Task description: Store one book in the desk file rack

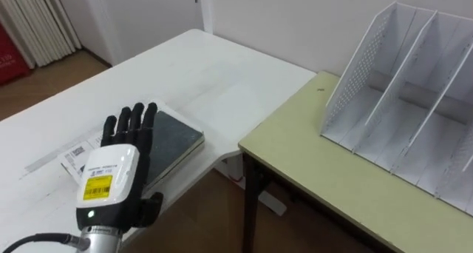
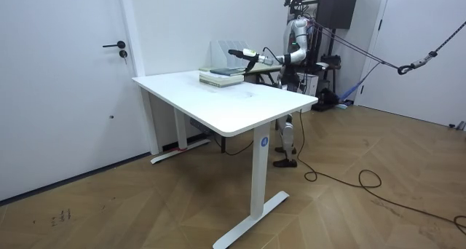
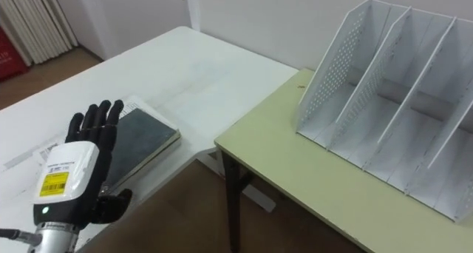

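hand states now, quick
Left hand: open, fingers straight, over the dark book, gripping nothing.

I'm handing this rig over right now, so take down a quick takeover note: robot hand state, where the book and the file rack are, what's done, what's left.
Left robot hand: open, fingers straight, over the near end of the book. I cannot tell whether it is touching.
Book: lying flat on another, white-covered book on the white table, near its edge.
File rack: on the desk beside the table; the compartments in view hold nothing.
Done: hand positioned at the book, no grasp yet.
Left: grasp, lift, carry across, slot into a compartment.
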Available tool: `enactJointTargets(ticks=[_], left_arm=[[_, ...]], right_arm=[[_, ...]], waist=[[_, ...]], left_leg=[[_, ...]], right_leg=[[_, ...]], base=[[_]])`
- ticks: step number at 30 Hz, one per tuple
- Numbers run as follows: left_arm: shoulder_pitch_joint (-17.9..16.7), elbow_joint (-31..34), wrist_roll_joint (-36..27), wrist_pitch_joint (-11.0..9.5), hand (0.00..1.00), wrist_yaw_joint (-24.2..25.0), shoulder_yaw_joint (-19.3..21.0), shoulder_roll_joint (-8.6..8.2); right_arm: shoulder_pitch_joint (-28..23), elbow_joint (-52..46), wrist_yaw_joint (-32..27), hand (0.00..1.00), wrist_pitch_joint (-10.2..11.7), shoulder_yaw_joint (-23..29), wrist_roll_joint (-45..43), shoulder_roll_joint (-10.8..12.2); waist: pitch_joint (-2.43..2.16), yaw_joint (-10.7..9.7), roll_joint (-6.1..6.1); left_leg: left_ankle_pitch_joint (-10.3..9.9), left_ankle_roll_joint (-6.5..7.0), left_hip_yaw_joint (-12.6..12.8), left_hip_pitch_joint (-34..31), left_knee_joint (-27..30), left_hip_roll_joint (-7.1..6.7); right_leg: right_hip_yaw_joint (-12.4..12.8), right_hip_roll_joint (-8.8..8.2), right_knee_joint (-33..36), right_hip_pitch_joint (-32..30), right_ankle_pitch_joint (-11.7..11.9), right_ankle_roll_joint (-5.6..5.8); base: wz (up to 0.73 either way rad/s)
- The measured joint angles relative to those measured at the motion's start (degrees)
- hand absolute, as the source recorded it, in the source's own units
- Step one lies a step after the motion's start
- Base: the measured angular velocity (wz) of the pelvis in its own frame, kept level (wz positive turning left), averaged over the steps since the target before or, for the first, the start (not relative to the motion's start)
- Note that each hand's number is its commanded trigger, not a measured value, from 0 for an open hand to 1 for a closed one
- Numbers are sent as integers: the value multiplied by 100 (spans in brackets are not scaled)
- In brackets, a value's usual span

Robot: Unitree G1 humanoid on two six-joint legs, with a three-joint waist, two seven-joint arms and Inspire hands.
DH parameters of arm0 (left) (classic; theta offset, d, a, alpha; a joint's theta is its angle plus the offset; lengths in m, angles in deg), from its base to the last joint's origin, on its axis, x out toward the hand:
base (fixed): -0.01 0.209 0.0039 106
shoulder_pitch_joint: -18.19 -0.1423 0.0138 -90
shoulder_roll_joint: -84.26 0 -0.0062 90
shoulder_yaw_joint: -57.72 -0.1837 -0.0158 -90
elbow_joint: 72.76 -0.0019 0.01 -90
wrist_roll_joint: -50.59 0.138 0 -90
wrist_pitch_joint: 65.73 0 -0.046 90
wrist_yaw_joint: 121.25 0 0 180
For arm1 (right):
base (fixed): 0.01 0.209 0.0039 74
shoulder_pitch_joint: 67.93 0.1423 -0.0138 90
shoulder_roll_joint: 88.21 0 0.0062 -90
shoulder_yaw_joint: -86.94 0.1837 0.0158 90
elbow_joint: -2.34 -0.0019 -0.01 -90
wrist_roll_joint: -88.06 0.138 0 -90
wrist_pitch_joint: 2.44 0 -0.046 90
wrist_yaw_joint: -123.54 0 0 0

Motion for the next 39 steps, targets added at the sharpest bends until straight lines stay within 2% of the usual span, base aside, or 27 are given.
enactJointTargets(ticks=[6, 12, 15, 19, 27, 32, 33, 34, 35, 36, 38, 39], left_arm=[[-1, -3, -30, 36, 0, -71, 307, -1], [-50, -153, -32, 255, 0, -29, 290, -2], [-53, -308, -32, 400, 0, 152, 285, -7], [-59, -620, -15, 520, 0, 325, 279, -14], [-168, -634, -70, 556, 0, 463, 250, -16], [-185, -637, -169, 638, 0, 636, 206, -24], [-189, -642, -181, 657, 7, 671, 205, -24], [-200, -645, -259, 674, 24, 734, 198, -24], [-203, -645, -301, 718, 57, 821, 165, -24], [-204, -645, -330, 748, 76, 856, 145, -24], [-214, -644, -382, 839, 100, 1024, 107, -25], [-220, -644, -381, 863, 100, 1060, 107, -25]], right_arm=[[1, 31, 9, 0, -11, 35, 7, -2], [1, -87, 79, 0, -179, 32, 3, -31], [-19, -165, 80, 0, -218, 30, 2, -37], [-39, -226, 80, 0, -246, 39, -44, -40], [-72, -284, 85, 0, -248, 75, -71, -95], [-70, -294, 78, 0, -251, 87, -86, -99], [-69, -301, 77, 0, -254, 87, -86, -95], [-69, -315, 77, 0, -257, 87, -86, -93], [-72, -325, 75, 0, -263, 92, -86, -94], [-72, -337, 75, 0, -268, 96, -86, -94], [-87, -442, 75, 0, -368, 133, -87, -93], [-88, -449, 74, 0, -386, 141, -86, -93]], waist=[[26, -10, -16], [39, -16, -31], [46, -19, -32], [32, -26, -8], [10, -76, 54], [13, -133, 60], [14, -143, 59], [14, -160, 58], [16, -162, 56], [16, -163, 54], [19, -167, 49], [19, -169, 48]], left_leg=[[0, 0, -1, 8, -18, 0], [-1, -1, 22, 0, -25, 0], [-1, -1, 20, -7, -25, -1], [-2, -1, 35, -10, -45, 0], [-1, 0, 39, -1, -65, -2], [-1, 0, 39, 32, -63, -2], [0, 0, 40, 38, -64, -2], [0, 0, 42, 49, -64, -1], [0, 0, 48, 59, -64, 1], [0, 0, 50, 62, -64, 2], [3, 4, 52, 69, -63, 3], [3, 4, 53, 70, -63, 3]], right_leg=[[78, 9, -4, 0, 0, -1], [80, 9, -1, -6, 1, -1], [78, 9, -1, -13, 1, -1], [95, 9, 1, -30, 1, -1], [70, 6, 3, -31, 1, -1], [57, 2, 7, 5, 1, -1], [58, 1, 9, 9, 1, -1], [60, 2, 13, 16, 0, -1], [61, 2, 18, 21, 0, -1], [61, 2, 19, 23, 0, -1], [62, 2, 23, 26, 0, -1], [62, 2, 24, 26, 0, -1]], base=[[0], [0], [0], [0], [0], [0], [0], [0], [0], [0], [0], [0]])
